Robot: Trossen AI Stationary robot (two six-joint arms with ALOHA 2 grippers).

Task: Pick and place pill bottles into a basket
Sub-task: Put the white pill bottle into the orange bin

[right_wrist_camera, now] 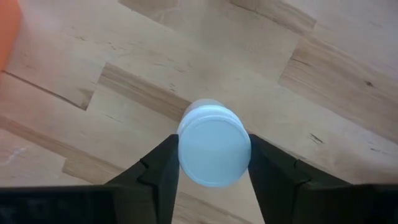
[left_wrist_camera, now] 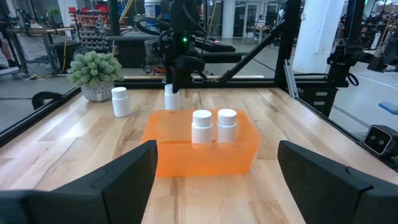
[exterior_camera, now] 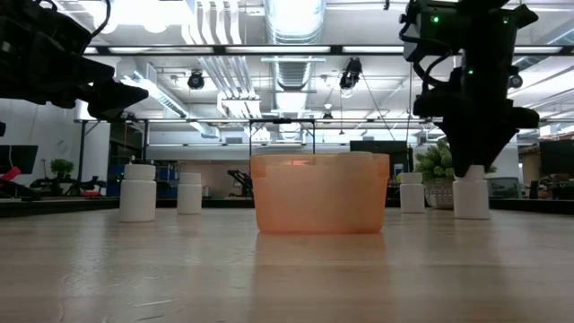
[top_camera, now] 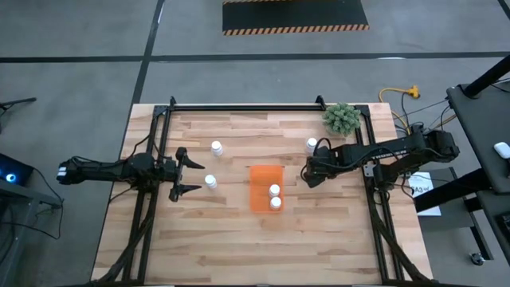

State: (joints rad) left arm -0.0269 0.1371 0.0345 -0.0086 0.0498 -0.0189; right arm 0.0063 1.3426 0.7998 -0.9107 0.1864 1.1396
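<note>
Right gripper [right_wrist_camera: 214, 180], pointed straight down, clamps a pill bottle [right_wrist_camera: 214, 149] standing on the table [right_wrist_camera: 323, 74].

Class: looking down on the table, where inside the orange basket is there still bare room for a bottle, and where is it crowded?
The basket is bare along its left side and far end. Its near right corner is crowded: two pill bottles stand there side by side. The right gripper is shut on another bottle outside it.
</note>
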